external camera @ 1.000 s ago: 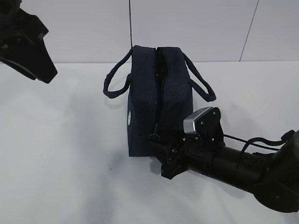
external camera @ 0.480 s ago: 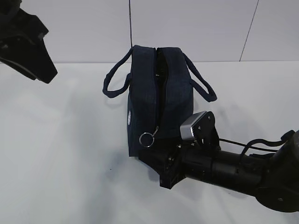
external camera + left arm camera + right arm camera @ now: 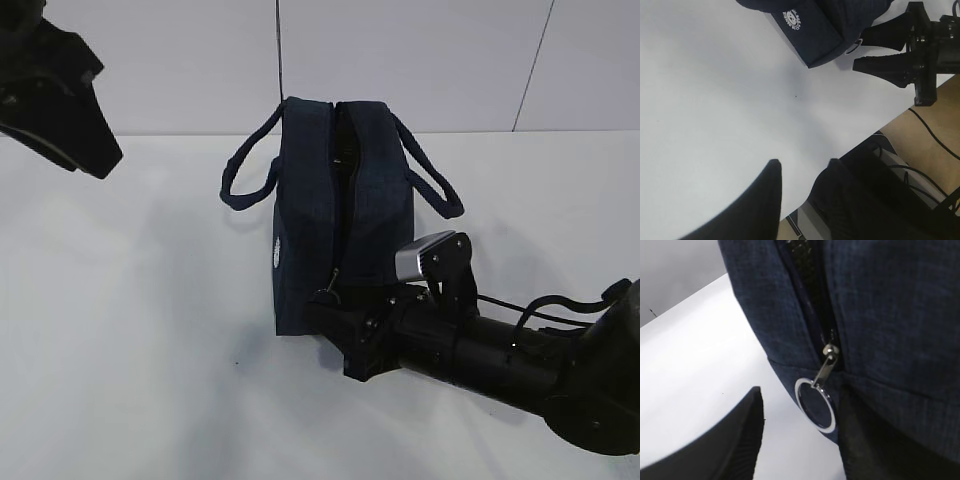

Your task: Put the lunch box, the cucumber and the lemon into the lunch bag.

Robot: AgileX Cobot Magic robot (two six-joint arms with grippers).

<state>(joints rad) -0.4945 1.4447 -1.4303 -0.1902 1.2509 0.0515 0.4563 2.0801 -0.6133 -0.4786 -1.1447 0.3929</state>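
The dark navy lunch bag (image 3: pixel 320 220) stands on the white table, its zipper running over the top and down the near end. Its round metal ring pull (image 3: pixel 815 405) hangs at the bottom of the near end. My right gripper (image 3: pixel 801 395) is open at that end, with the ring between its fingers and closer to the right finger; it also shows in the exterior view (image 3: pixel 340 335). My left gripper (image 3: pixel 803 162) is open and empty, high over the table's left side. The bag's white logo (image 3: pixel 792 19) shows on its side. The lunch box, cucumber and lemon are out of view.
The left arm (image 3: pixel 60 100) hangs at the upper left of the exterior view. The table's front edge (image 3: pixel 875 130) lies close behind the right arm, with cables and a dark frame below it. A wall stands behind the bag.
The right gripper shifted slightly at the bag's near end, without rising or lowering, and the ring sits between its fingers. The left arm has not moved.
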